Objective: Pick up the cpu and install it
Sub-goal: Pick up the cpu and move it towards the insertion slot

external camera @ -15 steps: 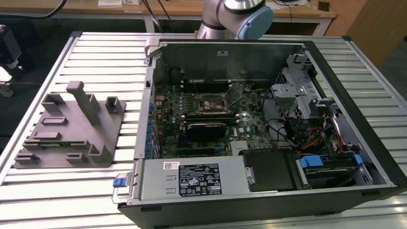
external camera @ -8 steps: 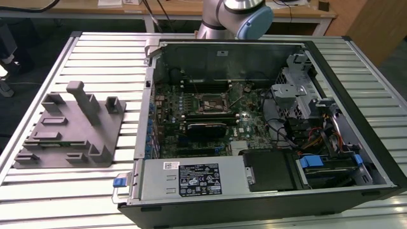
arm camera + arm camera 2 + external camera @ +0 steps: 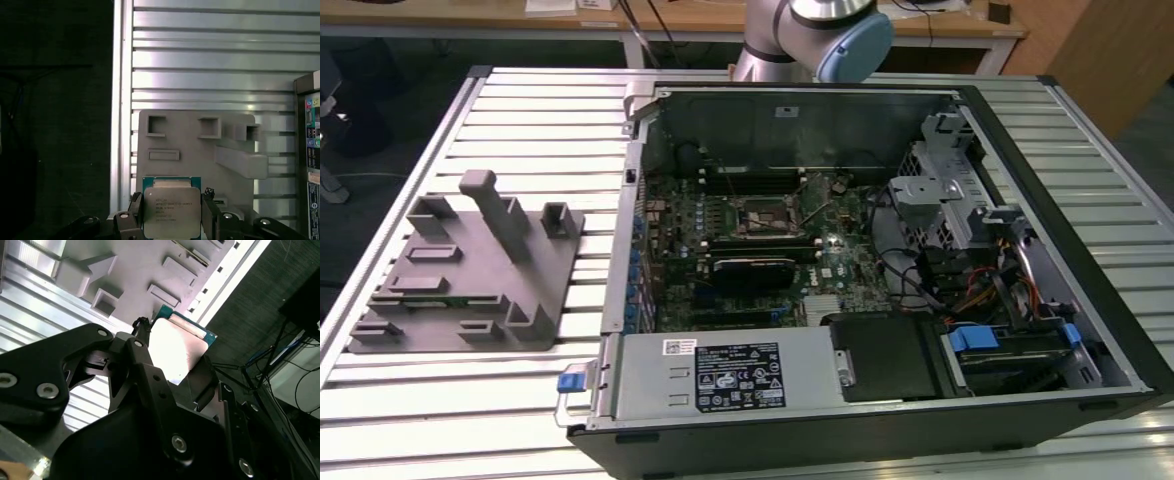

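Observation:
The cpu (image 3: pixel 171 209) is a flat square chip with a shiny silver top and a thin green rim. My gripper (image 3: pixel 171 215) is shut on it, with a dark finger (image 3: pixel 134 210) against each side edge. In the second wrist view the cpu (image 3: pixel 176 342) shows bright between the black fingers (image 3: pixel 141 337) of the gripper (image 3: pixel 174 356). It hangs in the air, well above the grey fixture (image 3: pixel 200 150) on the slatted table. The dark socket frame (image 3: pixel 761 214) sits in the middle of the motherboard inside the open computer case (image 3: pixel 1014 130).
The grey fixture (image 3: pixel 467 270), with upright posts, stands on the slatted metal table (image 3: pixel 520 110) at the exterior view's left. The case holds a power supply box (image 3: pixel 720 375), drive cages (image 3: pixel 947 200) and cables. The arm's base (image 3: pixel 814 35) rises behind the case.

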Controlling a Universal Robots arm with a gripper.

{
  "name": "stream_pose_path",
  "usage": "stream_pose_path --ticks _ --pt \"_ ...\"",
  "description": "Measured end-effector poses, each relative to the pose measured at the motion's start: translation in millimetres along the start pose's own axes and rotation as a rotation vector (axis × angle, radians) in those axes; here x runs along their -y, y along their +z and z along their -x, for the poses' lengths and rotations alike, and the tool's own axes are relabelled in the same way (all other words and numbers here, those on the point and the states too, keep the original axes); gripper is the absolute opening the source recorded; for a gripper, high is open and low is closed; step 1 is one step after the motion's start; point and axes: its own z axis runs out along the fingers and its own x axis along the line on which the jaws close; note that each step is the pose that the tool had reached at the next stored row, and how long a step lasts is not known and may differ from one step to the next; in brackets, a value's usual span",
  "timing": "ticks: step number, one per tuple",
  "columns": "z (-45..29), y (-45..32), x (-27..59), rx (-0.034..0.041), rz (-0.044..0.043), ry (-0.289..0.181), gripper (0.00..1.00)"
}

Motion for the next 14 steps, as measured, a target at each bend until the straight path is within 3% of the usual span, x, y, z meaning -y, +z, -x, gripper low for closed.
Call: stream_pose_path --ticks 5,14 --pt "0.3 -10.8 -0.6 0.0002 0.0001 0.0 0.55" --pt "1.9 -11.9 -0.8 0.0 -0.0001 0.0 0.55"
